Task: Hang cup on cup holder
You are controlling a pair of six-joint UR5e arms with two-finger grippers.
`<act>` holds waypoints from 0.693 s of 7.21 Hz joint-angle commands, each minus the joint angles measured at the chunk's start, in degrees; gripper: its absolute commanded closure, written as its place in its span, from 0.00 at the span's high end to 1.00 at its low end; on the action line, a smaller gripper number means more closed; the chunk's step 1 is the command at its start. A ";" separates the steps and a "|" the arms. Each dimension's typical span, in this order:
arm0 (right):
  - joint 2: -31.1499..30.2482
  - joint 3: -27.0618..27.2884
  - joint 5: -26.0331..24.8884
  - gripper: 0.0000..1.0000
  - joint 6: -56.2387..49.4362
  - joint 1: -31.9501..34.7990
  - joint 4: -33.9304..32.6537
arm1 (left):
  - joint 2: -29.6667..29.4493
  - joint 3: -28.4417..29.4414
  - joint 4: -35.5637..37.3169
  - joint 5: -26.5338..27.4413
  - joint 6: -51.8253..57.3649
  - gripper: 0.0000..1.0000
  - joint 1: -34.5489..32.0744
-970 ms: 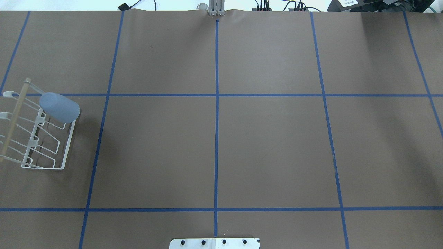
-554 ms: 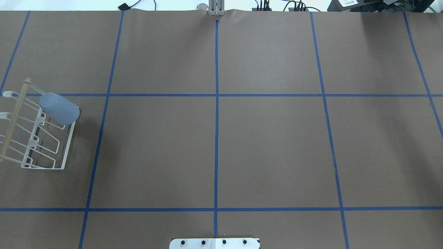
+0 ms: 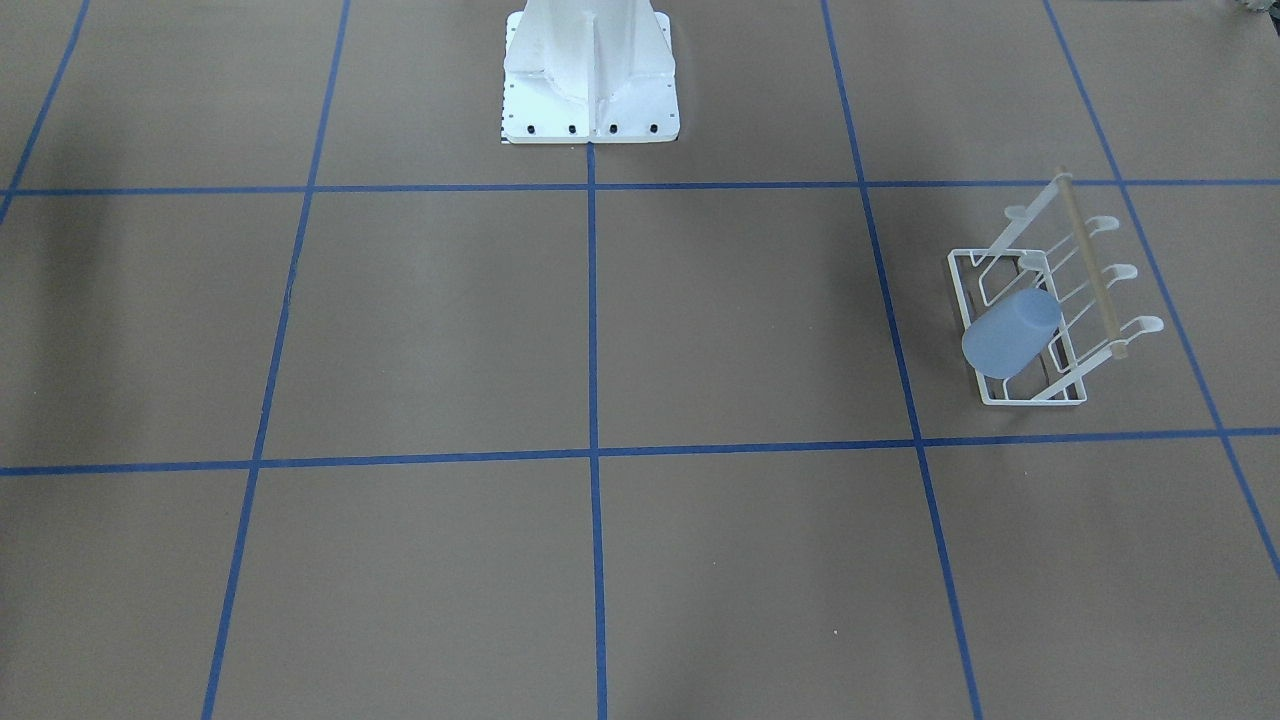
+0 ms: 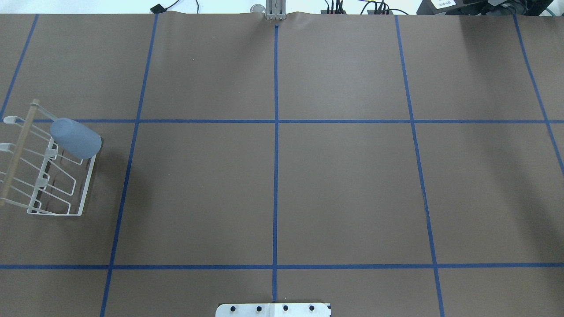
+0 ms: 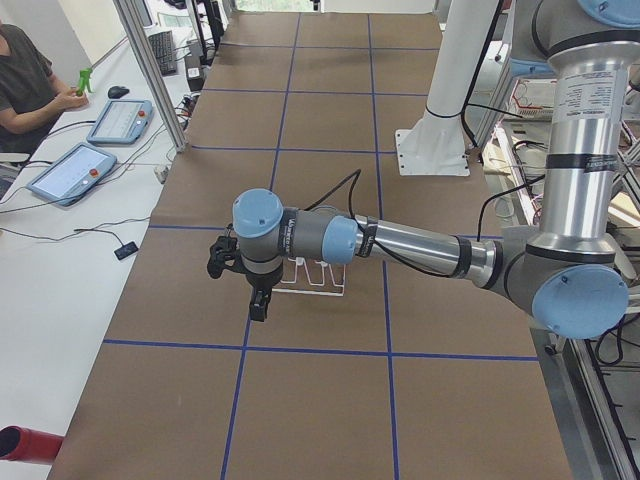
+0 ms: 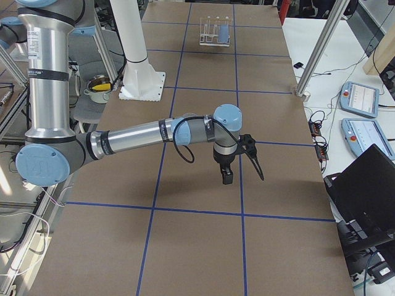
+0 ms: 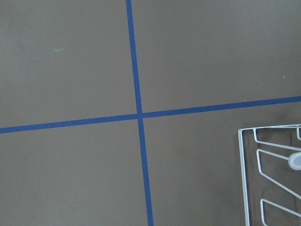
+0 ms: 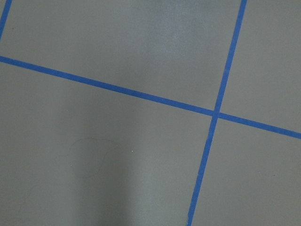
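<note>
The pale blue cup (image 4: 76, 138) sits slanted on the white wire cup holder (image 4: 55, 214) at the table's left edge, closed base up, over a peg at the rack's far end. It also shows in the front view (image 3: 1010, 333) on the holder (image 3: 1030, 400) and far off in the right view (image 6: 224, 32). No gripper touches it. My left gripper (image 5: 237, 285) hangs above the table beside the rack (image 5: 315, 290). My right gripper (image 6: 242, 172) hangs over bare table far from the rack. I cannot tell whether either gripper is open or shut.
Brown paper with blue tape lines covers the table (image 4: 343, 189). The robot's white base (image 3: 590, 90) stands at the near edge. The left wrist view shows a corner of the rack (image 7: 243, 174). An operator (image 5: 30, 80) sits beyond the table's far side.
The cup has settled by a hair on its peg. Both grippers have shifted a little sideways; nothing else has visibly moved.
</note>
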 commanded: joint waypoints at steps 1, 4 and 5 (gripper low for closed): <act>-0.15 -0.80 0.00 1.00 -0.02 -0.11 -0.01 | 0.67 3.07 -4.40 -0.23 -0.10 0.98 0.10; -0.06 -0.46 0.79 1.00 -0.20 -0.11 -0.10 | 0.59 4.32 -4.14 0.29 -0.36 0.98 0.10; 0.63 -0.63 0.88 1.00 -0.20 -0.11 -0.97 | 0.41 5.37 -4.40 1.00 -0.37 0.98 0.19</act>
